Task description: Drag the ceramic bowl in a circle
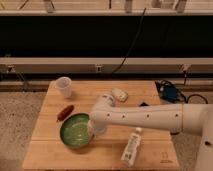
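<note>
Keeping still at the ceramic bowl's right rim.
Your gripper (95, 129) sits there; jaws' state unclear.

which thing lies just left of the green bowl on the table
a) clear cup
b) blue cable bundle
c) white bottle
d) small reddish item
d: the small reddish item lies just up-left of the ceramic bowl, while the end effector sits at the bowl's right rim.
</note>
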Robot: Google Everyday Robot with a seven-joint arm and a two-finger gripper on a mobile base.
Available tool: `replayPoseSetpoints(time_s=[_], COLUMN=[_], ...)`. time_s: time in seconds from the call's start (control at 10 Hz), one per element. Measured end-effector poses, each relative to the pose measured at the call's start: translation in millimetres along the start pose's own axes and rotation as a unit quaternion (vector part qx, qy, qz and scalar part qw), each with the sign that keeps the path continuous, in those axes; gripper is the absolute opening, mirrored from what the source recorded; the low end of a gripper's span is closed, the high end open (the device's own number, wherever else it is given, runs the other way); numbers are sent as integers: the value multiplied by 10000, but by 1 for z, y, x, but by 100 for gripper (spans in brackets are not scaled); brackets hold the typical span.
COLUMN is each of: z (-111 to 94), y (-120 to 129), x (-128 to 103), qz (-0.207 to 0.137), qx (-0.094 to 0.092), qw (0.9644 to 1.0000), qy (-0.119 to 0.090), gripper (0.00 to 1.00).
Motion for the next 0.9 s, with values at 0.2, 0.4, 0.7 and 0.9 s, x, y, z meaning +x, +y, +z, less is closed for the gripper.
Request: replayPoseSetpoints(time_s=[0.2, 0.4, 0.7, 0.9], z=[0, -1, -1, -2], y=[-1, 0, -2, -2], x=[0, -1, -2, -3], qz=[27, 65, 121, 160], qx=[7, 16, 37, 38], qw=[10000, 10000, 9999, 9999], qy=[7, 11, 18, 22], gripper=[0, 0, 0, 0])
